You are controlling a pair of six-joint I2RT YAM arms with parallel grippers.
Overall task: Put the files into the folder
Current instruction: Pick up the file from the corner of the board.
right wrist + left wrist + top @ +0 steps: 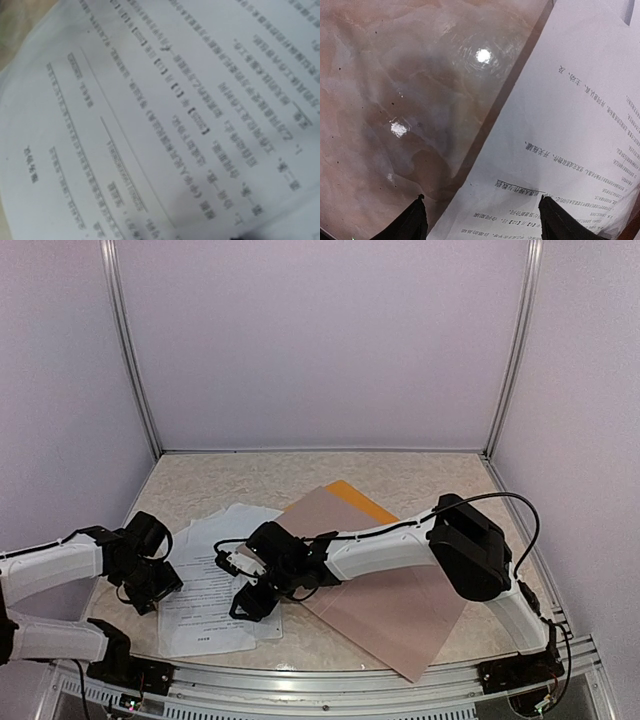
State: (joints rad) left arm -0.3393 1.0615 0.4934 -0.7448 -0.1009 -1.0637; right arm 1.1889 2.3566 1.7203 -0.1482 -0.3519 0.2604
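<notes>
The files (205, 585) lie fanned in a loose pile, not squared up. The folder (358, 502) sits just to their right, and an orange corner shows from under its pinkish-brown cover. That's my first worry: with the cover down, the sheets have to go under it, and pushing them that way would probably just ride them up onto the cover.

The left gripper (150, 585) hangs at the pile's left edge. Its fingers (415, 222) are spread wide, straddling the edge of the top sheet, with bare table (395, 75) under one side. If it pinches from there, I'd guess it catches one sheet, or creases the corner, and leaves the rest behind.

The right gripper (248, 585) is low over the middle of the pile. Its camera is filled with blurred print, and I can't tell how its fingers are set. If it drags sideways, the slick tabletop would let the fan spread further.
</notes>
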